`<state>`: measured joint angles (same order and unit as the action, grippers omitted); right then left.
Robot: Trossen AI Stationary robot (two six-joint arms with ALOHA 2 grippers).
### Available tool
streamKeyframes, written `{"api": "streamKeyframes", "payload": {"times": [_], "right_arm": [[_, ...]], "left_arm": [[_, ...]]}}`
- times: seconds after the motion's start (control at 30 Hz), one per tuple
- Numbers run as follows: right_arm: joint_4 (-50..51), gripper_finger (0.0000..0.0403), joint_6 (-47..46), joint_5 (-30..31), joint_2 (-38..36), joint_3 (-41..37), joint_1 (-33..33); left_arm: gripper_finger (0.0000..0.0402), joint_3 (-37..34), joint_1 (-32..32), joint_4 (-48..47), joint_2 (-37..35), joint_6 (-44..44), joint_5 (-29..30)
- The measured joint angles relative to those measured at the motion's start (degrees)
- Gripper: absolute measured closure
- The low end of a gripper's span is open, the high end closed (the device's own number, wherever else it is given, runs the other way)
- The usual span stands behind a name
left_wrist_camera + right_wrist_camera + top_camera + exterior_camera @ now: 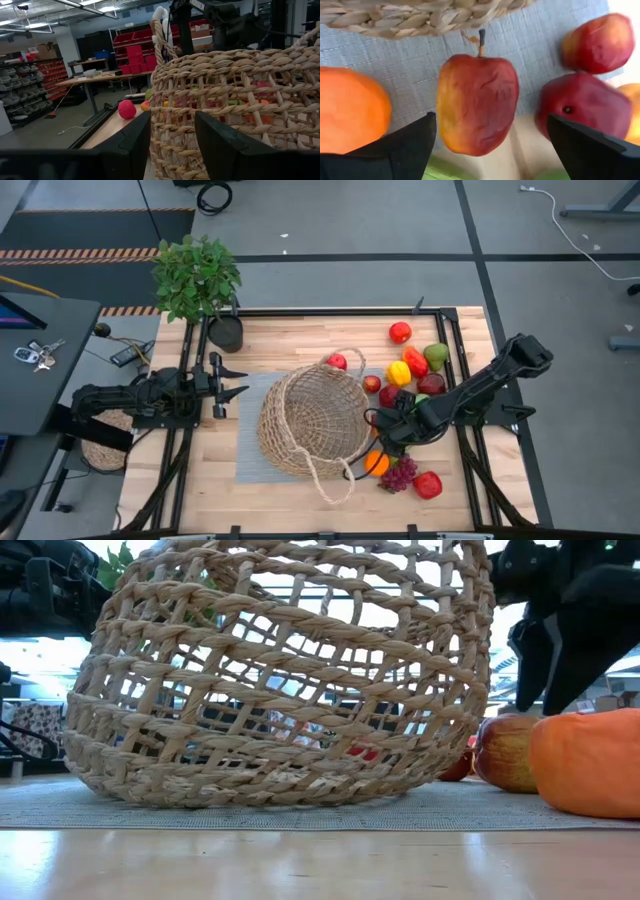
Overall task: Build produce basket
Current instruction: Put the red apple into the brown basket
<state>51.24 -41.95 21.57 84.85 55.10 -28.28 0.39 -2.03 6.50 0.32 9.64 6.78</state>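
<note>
The tan wicker basket (pixel 312 420) rests tilted on a grey mat (pixel 250 465) at the table's middle; it fills the low view (pixel 280 680). My right gripper (pixel 385 423) is open, low over the produce just right of the basket. In the right wrist view its fingers (pixel 490 122) stand on either side of a red-yellow apple (pixel 477 102) that lies at the mat's edge, without touching it. An orange (pixel 350 110) lies beside the apple. My left gripper (pixel 238 380) is open and empty at the basket's left; the wicker wall (pixel 240 100) is close ahead of it.
More produce lies right of the basket: a red apple (pixel 400 332), yellow pepper (pixel 399 372), red pepper (pixel 416 362), green apple (pixel 436 356), grapes (pixel 398 475), another red apple (pixel 428 484). A potted plant (pixel 197 277) stands at the far left corner.
</note>
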Motion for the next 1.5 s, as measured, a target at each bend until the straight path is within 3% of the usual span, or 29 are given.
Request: {"api": "streamKeyframes", "payload": {"times": [0.23, 0.33, 0.53, 0.63, 1.13, 1.33, 1.5], "right_arm": [[-4.05, 0.0027, -7.11, 13.26, -10.86, -4.73, -7.95], [-9.46, 0.0027, -10.38, 15.60, -13.99, -9.55, -10.07], [-23.58, 0.0027, -6.84, 15.45, -14.14, -16.87, -8.70], [-25.85, 0.0027, -4.84, 14.98, -12.31, -18.38, -7.67], [-28.76, 0.0039, -3.02, 8.89, -0.56, -18.63, -3.08], [-28.33, 0.0078, -2.28, 7.55, -1.28, -18.63, -1.88], [-25.72, 0.0078, -1.80, 6.85, -5.22, -17.49, -1.89]], "left_arm": [[0.0241, 0.00, -0.01, -0.01, 0.00, -0.01, 0.00], [0.0241, 0.00, 0.00, 0.00, 0.00, 0.00, -0.01], [0.0241, 0.01, -0.01, -0.01, 0.00, -0.01, -0.01], [0.0241, 0.01, -0.02, -0.03, 0.00, -0.01, 0.01], [0.0241, 0.01, -0.01, -0.07, 0.04, -0.02, 0.00], [0.0241, 0.00, 0.00, -0.08, 0.04, -0.02, -0.01], [0.0241, 0.02, 0.00, -0.10, 0.04, -0.02, -0.01]]}}
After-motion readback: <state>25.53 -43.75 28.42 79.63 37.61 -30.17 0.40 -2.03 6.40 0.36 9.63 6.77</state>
